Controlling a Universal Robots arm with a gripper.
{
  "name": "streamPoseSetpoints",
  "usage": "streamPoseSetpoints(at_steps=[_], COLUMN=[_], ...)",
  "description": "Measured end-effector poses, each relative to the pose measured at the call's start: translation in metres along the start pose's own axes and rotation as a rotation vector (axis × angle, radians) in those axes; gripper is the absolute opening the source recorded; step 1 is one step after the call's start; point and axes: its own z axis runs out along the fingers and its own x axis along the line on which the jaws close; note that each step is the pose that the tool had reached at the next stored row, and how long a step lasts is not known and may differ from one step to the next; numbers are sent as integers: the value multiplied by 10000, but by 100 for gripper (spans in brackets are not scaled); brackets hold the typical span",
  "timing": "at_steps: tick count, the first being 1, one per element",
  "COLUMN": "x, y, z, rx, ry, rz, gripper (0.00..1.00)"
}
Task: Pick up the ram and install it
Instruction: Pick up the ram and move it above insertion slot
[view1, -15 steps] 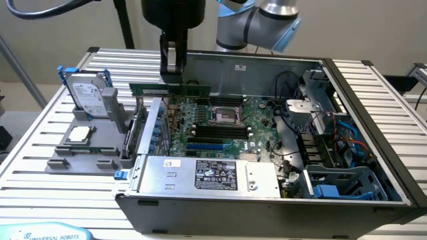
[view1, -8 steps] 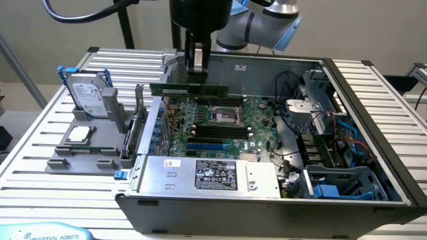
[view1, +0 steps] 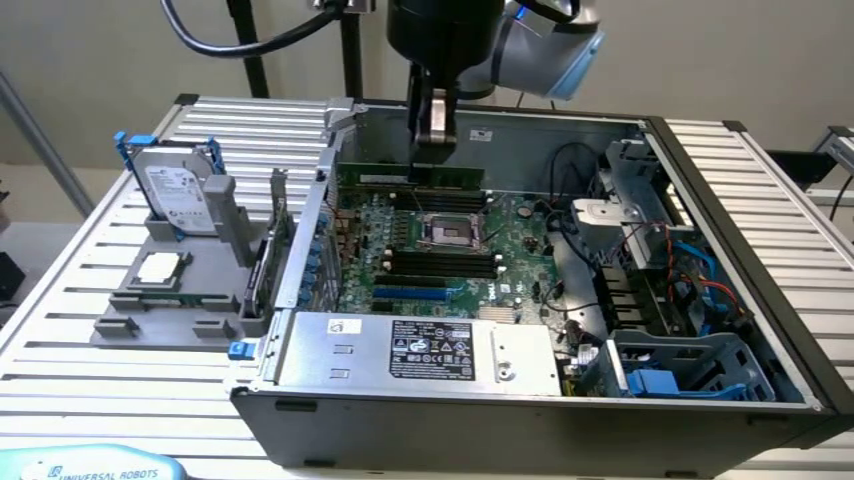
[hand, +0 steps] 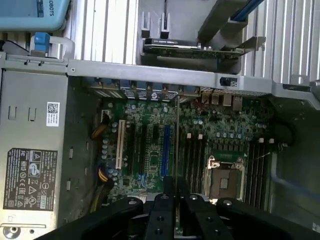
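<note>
black two-finger gripper (view1: 434, 150) (hand: 177, 210) is clamped tight on the long narrow green circuit-board ram stick (view1: 380, 178) (hand: 177, 150), gripping its upper edge. stick sits on edge, level, inside the open grey metal computer case (view1: 534, 420), over the green motherboard (view1: 514, 225) just behind the square silver cpu socket (view1: 447, 232). can't tell if it touches a slot. silver hard drive in blue frame (view1: 180, 190) stands outside the case, exterior view's left.

This looks like a robot lab: an open computer case (view1: 534, 425) sits on a metal desk (view1: 67, 340) with slats, a gray rack (view1: 150, 325) holds computer parts, and a robot arm (view1: 550, 45) hangs above
</note>
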Motion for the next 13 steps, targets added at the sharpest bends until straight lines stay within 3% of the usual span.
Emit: streamPoseSetpoints(at_steps=[13], x=[-484], y=[-102], z=[268], rx=[1], ry=[-1], rz=[-1], gripper=[14])
